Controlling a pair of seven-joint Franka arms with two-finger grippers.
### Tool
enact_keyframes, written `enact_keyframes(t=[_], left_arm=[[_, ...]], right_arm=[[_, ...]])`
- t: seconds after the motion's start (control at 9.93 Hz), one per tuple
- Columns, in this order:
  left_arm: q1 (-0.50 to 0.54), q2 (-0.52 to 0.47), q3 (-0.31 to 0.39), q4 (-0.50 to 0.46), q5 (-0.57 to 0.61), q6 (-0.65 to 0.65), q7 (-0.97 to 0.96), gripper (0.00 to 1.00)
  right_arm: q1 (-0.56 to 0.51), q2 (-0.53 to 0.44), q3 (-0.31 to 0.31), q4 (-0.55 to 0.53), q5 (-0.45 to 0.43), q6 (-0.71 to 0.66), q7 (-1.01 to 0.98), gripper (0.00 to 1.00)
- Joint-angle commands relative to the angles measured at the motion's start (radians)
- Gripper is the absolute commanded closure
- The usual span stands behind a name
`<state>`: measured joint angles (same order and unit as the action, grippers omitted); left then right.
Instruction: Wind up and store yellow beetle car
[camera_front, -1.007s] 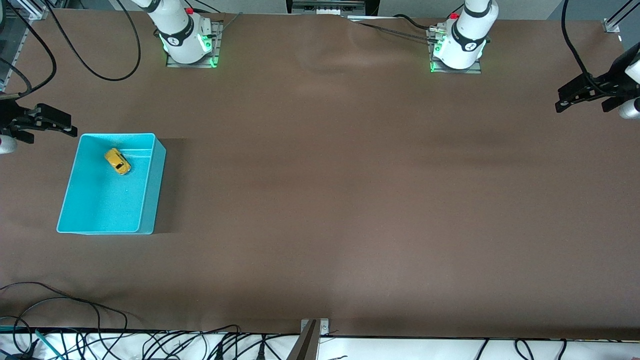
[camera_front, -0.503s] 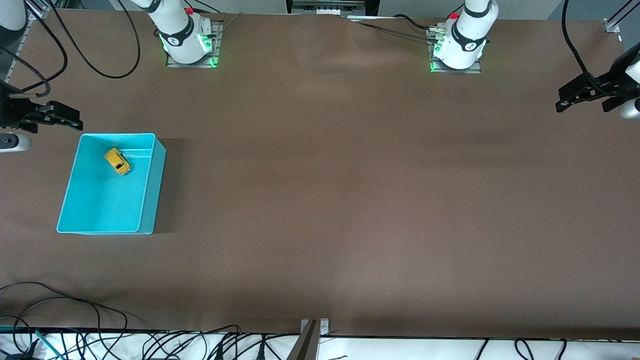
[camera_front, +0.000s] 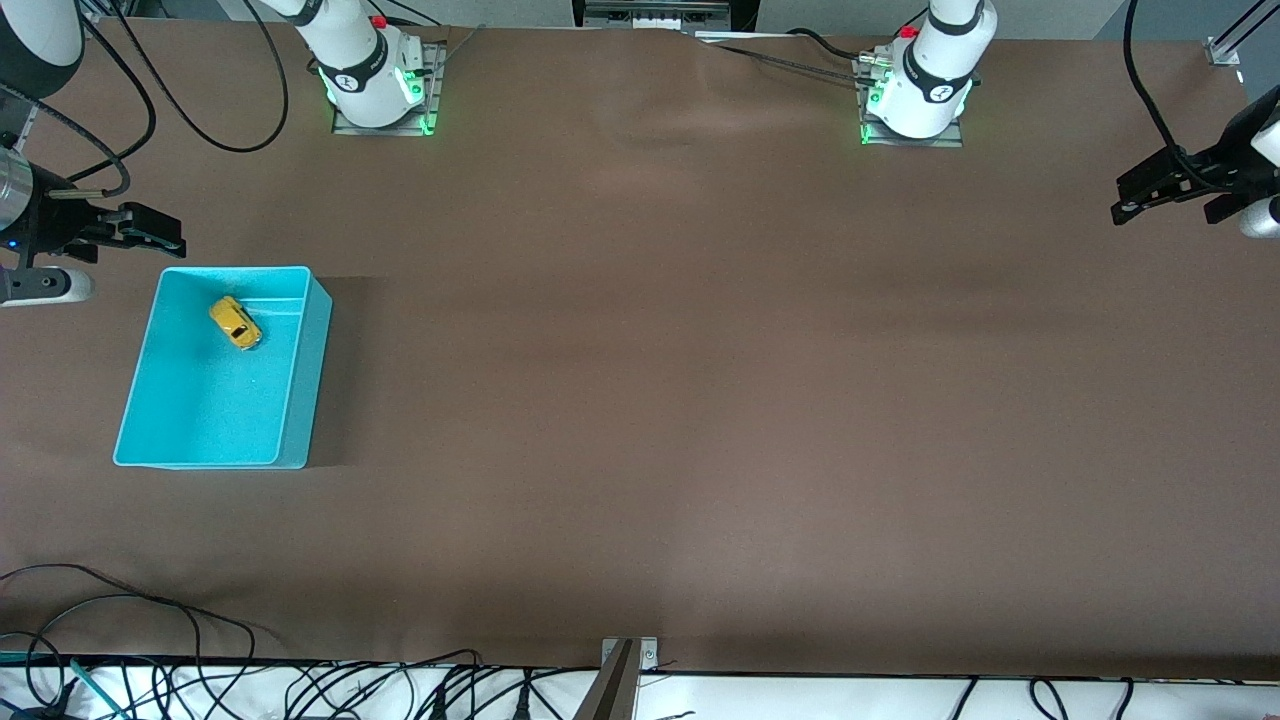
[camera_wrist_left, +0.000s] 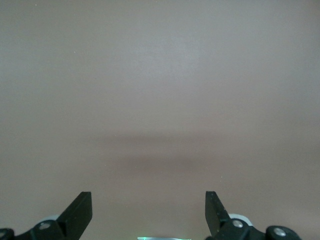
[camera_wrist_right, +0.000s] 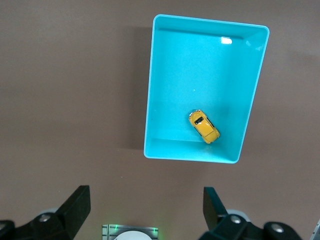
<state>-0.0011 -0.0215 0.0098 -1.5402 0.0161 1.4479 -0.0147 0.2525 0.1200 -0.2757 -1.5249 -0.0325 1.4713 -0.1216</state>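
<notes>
Both claws hung with fingers apart, right claw (camera_front: 150, 232) beside the turquoise bin (camera_front: 300, 400) holding the yellow beetle car (camera_front: 235, 323), left claw (camera_front: 1150, 195) over bare table (camera_front: 700, 400).

Brown table (camera_front: 700, 400), cables (camera_front: 300, 690) along edge

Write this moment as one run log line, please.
yellow beetle car: in turquoise bin | right gripper: open, beside bin | left gripper: open, waiting at its table end
</notes>
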Motion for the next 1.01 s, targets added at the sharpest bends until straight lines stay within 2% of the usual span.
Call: enact_keyframes(t=[0.0,0.91], left_arm=[[0.001,0.009,-0.002,0.029,0.007,-0.021,0.013,0.0],[-0.011,0.008,-0.013,0.031,0.008,-0.023,0.013,0.0]], right_arm=[[0.008,-0.023,0.004,-0.024,-0.018,0.004,0.017,0.0],[0.021,-0.003,0.001,-0.004,0.008,0.011,0.028,0.0]])
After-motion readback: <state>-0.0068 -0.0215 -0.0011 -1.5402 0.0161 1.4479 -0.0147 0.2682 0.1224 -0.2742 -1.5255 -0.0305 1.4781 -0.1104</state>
